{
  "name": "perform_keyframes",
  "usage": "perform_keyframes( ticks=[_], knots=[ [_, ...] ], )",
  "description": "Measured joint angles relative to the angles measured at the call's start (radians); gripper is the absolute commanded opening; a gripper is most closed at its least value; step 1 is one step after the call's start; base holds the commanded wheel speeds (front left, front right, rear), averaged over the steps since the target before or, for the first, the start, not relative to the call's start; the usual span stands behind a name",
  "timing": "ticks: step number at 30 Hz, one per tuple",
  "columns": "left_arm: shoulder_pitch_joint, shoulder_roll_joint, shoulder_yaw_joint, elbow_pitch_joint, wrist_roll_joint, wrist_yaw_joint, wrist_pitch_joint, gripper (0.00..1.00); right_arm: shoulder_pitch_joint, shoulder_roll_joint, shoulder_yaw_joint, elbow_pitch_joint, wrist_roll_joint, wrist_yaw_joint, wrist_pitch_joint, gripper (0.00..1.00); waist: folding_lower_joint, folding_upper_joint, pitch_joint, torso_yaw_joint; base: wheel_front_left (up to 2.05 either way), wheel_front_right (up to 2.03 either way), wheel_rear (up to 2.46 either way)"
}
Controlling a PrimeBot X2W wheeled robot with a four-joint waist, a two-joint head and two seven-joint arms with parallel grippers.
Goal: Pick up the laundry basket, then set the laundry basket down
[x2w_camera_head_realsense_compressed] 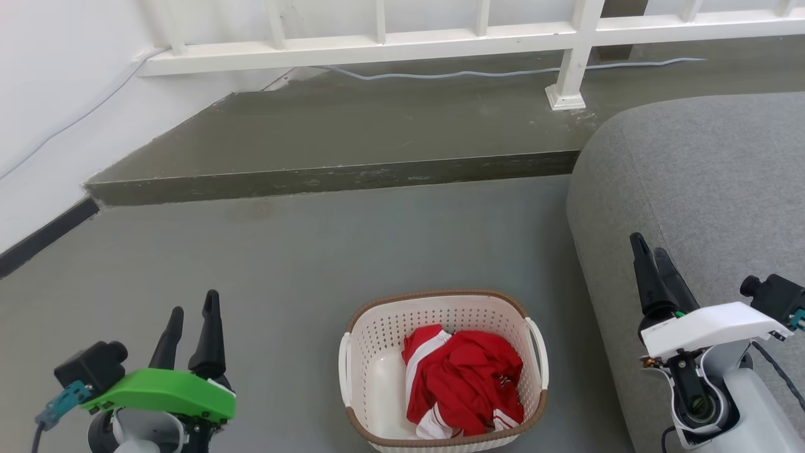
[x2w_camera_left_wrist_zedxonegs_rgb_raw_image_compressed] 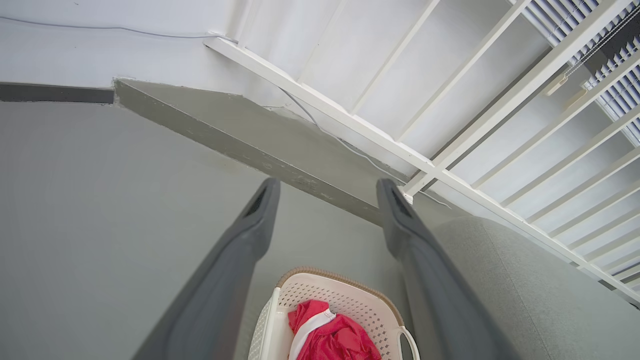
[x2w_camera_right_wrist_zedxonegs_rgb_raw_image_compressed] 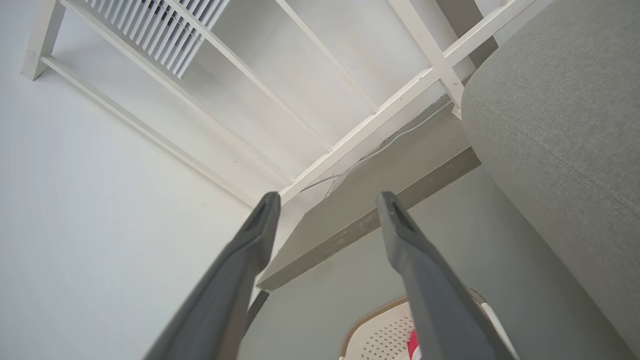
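Standing on the grey floor (x2w_camera_head_realsense_compressed: pixel 302 251), low in the middle of my head view: one laundry basket (x2w_camera_head_realsense_compressed: pixel 453 313), cream-white, perforated, with a brown woven-look rim, upright and untouched.

Contents: one crumpled red garment with white stripes (x2w_camera_head_realsense_compressed: pixel 468 377), lying toward the side of the basket nearer my right claw. The other part of the basket bottom is bare.

Fittings: two white loop handles, one on the side facing my left arm (x2w_camera_head_realsense_compressed: pixel 344 371) and one on the side facing my right arm (x2w_camera_head_realsense_compressed: pixel 539 352). Neither is gripped.

Left claw (x2w_camera_head_realsense_compressed: pixel 195 303): green-shelled wrist, two dark fingers parted wide with nothing between them. It hangs above the floor, well apart from the basket on its left side. My left wrist view looks down past the fingers at the basket's far end and the red cloth.

Right claw (x2w_camera_head_realsense_compressed: pixel 649 245): white-shelled wrist, fingers likewise spread in its own wrist view, holding nothing. It hangs over the edge of the sofa, apart from the basket.

Grey fabric sofa (x2w_camera_head_realsense_compressed: pixel 704 189): just beside the basket on its right.

Raised grey step (x2w_camera_head_realsense_compressed: pixel 346 132): beyond the basket, across the floor.

White railing (x2w_camera_head_realsense_compressed: pixel 377 44): along the far edge of the step, with a pale cable (x2w_camera_head_realsense_compressed: pixel 471 73) running at its foot.

White wall (x2w_camera_head_realsense_compressed: pixel 50 94): to the left, with a dark baseboard (x2w_camera_head_realsense_compressed: pixel 44 236).
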Motion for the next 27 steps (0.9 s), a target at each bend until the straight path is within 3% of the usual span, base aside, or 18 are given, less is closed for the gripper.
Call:
perform_keyframes(
  ticks=[7, 27],
  knots=[
    [0.0, -0.005, -0.01, -0.011, 0.101, 0.005, -0.026, 1.0, 0.0, 0.003, 0.001, 0.0, -0.098, -0.017, -0.023, 1.0, 0.0, 0.0, 0.001, -0.001, 0.0, 0.0, 0.0],
    [-0.001, -0.01, -0.03, -0.045, 0.339, 0.009, -0.092, 1.0, -0.003, 0.007, 0.026, 0.0, -0.354, -0.018, -0.089, 1.0, 0.0, 0.0, 0.001, 0.0, 0.0, 0.0, 0.0]
  ],
)
